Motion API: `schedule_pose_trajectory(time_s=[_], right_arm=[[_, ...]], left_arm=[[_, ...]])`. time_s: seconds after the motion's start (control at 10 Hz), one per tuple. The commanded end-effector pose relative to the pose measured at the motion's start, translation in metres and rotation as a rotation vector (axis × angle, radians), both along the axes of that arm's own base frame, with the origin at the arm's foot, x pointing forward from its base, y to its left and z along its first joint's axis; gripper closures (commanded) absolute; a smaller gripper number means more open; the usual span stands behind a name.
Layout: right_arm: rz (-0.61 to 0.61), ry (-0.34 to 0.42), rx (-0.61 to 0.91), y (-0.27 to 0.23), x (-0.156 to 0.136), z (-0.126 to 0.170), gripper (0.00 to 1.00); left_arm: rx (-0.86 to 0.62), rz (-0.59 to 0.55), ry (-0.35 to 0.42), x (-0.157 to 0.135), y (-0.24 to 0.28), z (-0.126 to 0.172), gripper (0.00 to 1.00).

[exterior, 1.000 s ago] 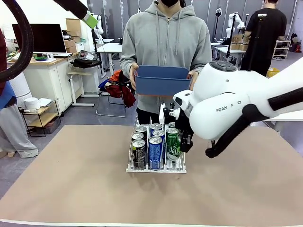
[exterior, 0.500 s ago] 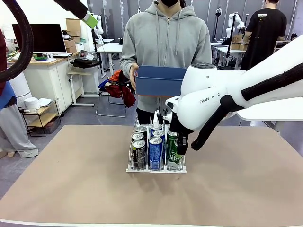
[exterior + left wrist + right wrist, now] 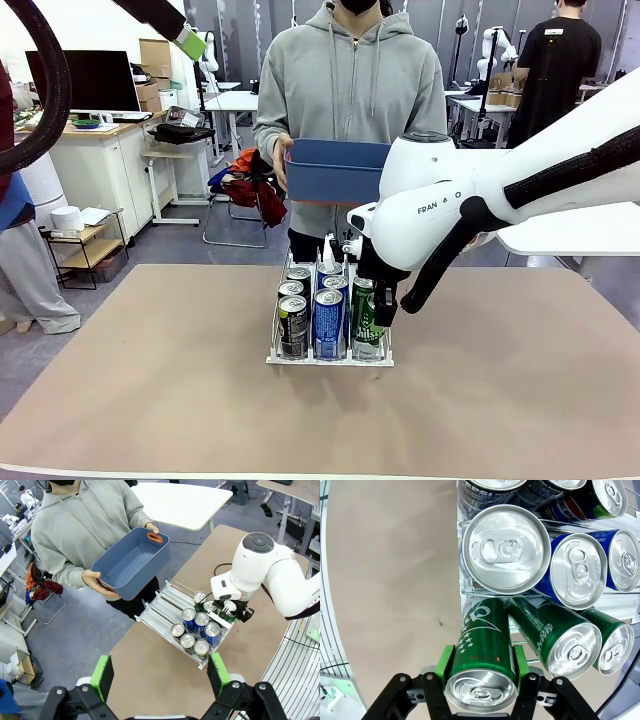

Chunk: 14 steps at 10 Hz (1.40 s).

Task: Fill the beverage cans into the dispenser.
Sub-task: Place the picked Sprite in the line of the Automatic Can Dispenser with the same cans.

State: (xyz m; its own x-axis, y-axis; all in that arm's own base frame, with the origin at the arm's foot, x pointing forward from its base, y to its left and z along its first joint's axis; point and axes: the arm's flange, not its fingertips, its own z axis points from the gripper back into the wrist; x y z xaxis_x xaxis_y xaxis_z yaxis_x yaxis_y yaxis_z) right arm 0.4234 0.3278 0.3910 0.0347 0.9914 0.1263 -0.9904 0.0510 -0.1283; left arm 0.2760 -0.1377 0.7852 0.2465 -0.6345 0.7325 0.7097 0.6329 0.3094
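Observation:
The dispenser (image 3: 276, 352), a white wire rack, stands mid-table with beverage cans in its three lanes: black-and-grey (image 3: 293, 325) on the left, blue (image 3: 328, 322) in the middle, green on the right. My right gripper (image 3: 379, 300) is shut on a green can (image 3: 364, 318) at the front of the right lane. In the right wrist view this green can (image 3: 482, 660) sits slightly tilted between the green pads (image 3: 445, 663), beside two more green cans (image 3: 560, 640). My left gripper (image 3: 160, 675) hangs open high above the table, holding nothing.
A person at the far edge holds an empty blue bin (image 3: 340, 170) with both hands, above and behind the rack. Bare brown tabletop (image 3: 150, 400) lies to the left, the right and in front of the rack. The right arm's white body (image 3: 440, 210) hangs over the rack's right side.
The right arm has brought the green can a little lower into the front of the right lane. The left gripper and the person have stayed still.

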Motion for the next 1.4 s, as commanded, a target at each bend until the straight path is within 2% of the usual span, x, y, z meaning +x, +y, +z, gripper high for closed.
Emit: schedule_pose_trajectory(time_s=[0.0, 0.3, 0.4, 0.5, 0.6, 0.7, 0.8, 0.9, 1.0, 1.3], right_arm=[[0.034, -0.018, -0.003, 0.000, -0.003, 0.005, 0.42], [0.046, 0.036, -0.021, 0.005, 0.003, -0.007, 0.42], [0.036, 0.036, -0.014, 0.005, 0.002, -0.005, 0.24], [0.030, 0.032, -0.010, 0.002, -0.001, 0.003, 0.23], [0.010, 0.019, -0.004, -0.001, -0.002, 0.012, 0.04], [-0.018, 0.004, 0.013, -0.004, -0.004, 0.021, 0.21], [-0.038, -0.020, 0.021, -0.010, -0.006, 0.033, 0.00], [-0.058, -0.042, 0.047, -0.018, -0.010, 0.046, 0.02], [-0.091, -0.063, 0.068, -0.024, -0.015, 0.055, 0.00], [-0.175, -0.079, 0.160, -0.045, -0.024, 0.079, 0.00]], left_arm=[[-0.004, -0.019, 0.006, 0.001, 0.003, -0.001, 0.00], [-0.004, -0.019, 0.006, 0.001, 0.003, -0.001, 0.00], [-0.004, -0.019, 0.006, 0.001, 0.003, -0.001, 0.00], [-0.004, -0.019, 0.006, 0.001, 0.003, -0.001, 0.00], [-0.004, -0.019, 0.006, 0.001, 0.003, -0.001, 0.00], [-0.004, -0.019, 0.006, 0.001, 0.003, -0.001, 0.00], [-0.004, -0.019, 0.006, 0.001, 0.003, -0.001, 0.00], [-0.004, -0.019, 0.006, 0.001, 0.003, -0.001, 0.00], [-0.004, -0.019, 0.006, 0.001, 0.003, -0.001, 0.00], [-0.004, -0.019, 0.006, 0.001, 0.003, -0.001, 0.00]])
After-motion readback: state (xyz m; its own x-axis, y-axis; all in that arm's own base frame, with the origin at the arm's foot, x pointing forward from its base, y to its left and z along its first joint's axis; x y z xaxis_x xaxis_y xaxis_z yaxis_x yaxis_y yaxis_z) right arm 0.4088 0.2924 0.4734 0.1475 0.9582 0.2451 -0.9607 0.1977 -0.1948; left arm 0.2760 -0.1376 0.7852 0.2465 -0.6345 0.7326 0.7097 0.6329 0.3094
